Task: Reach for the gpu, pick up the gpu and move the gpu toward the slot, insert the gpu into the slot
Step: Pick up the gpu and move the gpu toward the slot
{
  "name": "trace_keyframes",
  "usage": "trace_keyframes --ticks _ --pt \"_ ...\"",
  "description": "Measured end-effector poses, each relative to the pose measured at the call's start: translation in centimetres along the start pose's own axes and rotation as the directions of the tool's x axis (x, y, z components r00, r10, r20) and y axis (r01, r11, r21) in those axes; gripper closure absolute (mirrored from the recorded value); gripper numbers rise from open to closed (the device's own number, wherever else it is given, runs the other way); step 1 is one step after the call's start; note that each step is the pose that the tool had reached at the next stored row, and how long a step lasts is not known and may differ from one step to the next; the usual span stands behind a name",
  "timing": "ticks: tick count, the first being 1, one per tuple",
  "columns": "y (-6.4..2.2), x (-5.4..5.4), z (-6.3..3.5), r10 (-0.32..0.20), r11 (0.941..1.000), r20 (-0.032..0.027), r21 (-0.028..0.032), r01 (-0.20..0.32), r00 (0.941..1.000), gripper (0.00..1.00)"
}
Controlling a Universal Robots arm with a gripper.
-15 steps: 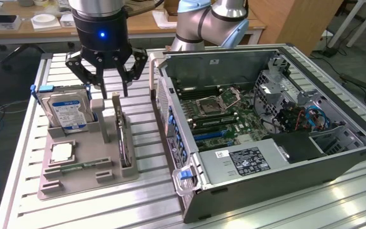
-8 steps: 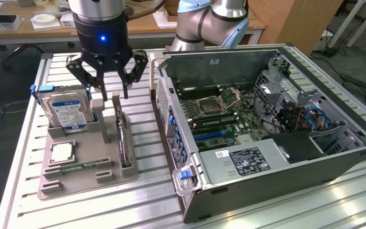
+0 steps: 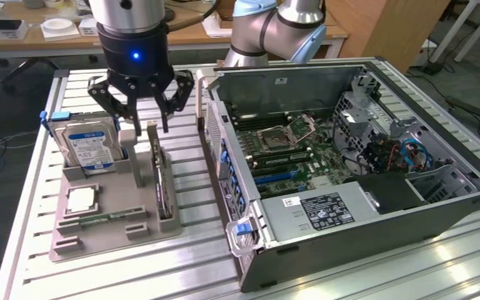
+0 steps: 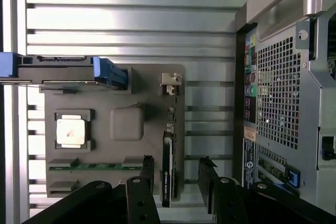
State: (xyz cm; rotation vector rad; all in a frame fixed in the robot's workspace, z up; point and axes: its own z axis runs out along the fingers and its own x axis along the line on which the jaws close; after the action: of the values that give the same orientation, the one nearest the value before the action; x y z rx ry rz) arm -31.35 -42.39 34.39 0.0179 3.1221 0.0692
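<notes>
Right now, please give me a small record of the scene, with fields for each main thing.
gripper: open, above the gpu, holding nothing
gpu: on edge in the grey holder, not yet lifted
slot: blue strip on the motherboard inside the open case
hard drive: upright in the holder, at the exterior view's left of the gpu

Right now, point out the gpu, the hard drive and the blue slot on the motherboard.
gpu (image 4: 167, 177), wrist view, on the card's dark edge facing the camera.
hard drive (image 3: 90, 145), exterior view, on its blue label.
slot (image 3: 275, 177), exterior view, mid-length on the blue strip.
</notes>
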Motion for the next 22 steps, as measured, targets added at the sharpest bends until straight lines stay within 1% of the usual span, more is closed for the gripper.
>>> trace_keyframes --ticks 14,22 --pt "-0.48 0.0 1.03 0.000 1.0000 -0.0003 0.0001 0.000 1.0000 0.53" --pt "-1.05 0.0 1.59 0.000 1.0000 -0.0004 0.0002 0.000 1.0000 0.53"
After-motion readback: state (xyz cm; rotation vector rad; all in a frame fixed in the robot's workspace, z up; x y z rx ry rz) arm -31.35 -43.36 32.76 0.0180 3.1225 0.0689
